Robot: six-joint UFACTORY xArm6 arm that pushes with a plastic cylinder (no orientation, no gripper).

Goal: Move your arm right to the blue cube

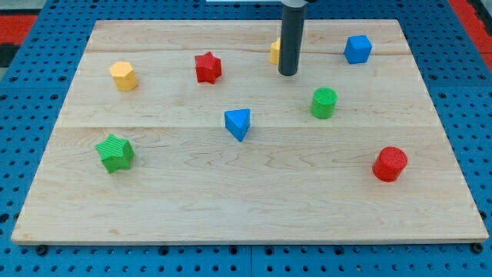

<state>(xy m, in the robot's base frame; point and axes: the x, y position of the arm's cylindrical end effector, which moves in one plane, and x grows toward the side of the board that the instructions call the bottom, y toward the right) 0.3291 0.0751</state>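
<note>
The pale wooden board, with fine grain and plank seams, fills the view. My tip is the end of a smooth dark rod; it has no jaws, so nothing spreads or pinches. It stands on the wood, hiding part of a yellow block at its 11 o'clock. The blue cube lies at 2 o'clock from my tip, apart from it. The green cylinder is at 4 o'clock, the smooth red cylinder farther that way. The red star is at 9 o'clock.
</note>
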